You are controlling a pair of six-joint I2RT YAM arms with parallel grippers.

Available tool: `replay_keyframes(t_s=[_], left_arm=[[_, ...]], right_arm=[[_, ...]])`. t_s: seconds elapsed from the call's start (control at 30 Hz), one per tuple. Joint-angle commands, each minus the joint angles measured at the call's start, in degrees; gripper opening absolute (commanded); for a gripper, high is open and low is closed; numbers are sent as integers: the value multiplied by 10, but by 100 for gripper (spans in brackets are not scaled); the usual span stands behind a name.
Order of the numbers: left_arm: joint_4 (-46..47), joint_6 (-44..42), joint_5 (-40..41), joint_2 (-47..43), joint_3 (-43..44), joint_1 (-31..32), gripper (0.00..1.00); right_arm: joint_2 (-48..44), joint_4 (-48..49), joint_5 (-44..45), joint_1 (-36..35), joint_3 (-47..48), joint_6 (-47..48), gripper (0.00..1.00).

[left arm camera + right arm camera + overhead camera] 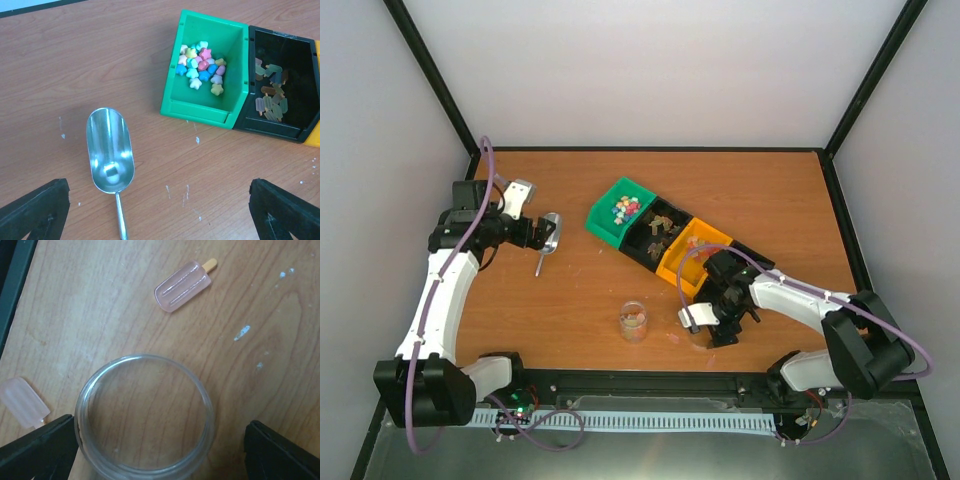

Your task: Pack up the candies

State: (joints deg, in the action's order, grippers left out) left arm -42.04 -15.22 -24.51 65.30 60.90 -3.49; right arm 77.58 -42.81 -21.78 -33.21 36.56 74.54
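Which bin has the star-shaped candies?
The green bin, at the end of the row nearest the scoop. It holds pastel star candies; the black bin beside it holds popsicle-shaped ones.

Bright, even light; soft shadows; sharp.

Top camera looks down from high behind the near edge, taking in the whole worktop (560,300). Left wrist camera hangs close over the far-left area, sharing the scoop (110,150) and green bin (200,107) with it. Right wrist camera points straight down, very near the wood.
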Motion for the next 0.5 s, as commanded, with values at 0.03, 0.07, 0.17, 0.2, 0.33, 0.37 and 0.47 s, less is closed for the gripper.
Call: replay_keyframes(t_s=[0.03, 0.07, 0.17, 0.2, 0.33, 0.37, 0.47], left_arm=[[8, 5, 6, -3, 9, -3, 100], [8, 5, 5, -2, 9, -3, 100], [9, 3, 4, 2, 12, -3, 100], [9, 2, 3, 3, 13, -3, 100], [10, 2, 4, 9, 17, -3, 100], [11, 3, 6, 10, 19, -3, 100], [10, 5, 13, 13, 23, -3, 100]], right_arm=[[9, 22, 12, -14, -17, 16, 89], [9, 22, 12, -15, -20, 19, 88], [7, 22, 11, -15, -26, 24, 84], [7, 22, 10, -15, -26, 23, 82], [12, 24, 11, -15, -17, 12, 66], [12, 23, 10, -15, -12, 7, 63], [11, 5, -6, -13, 11, -9, 58]])
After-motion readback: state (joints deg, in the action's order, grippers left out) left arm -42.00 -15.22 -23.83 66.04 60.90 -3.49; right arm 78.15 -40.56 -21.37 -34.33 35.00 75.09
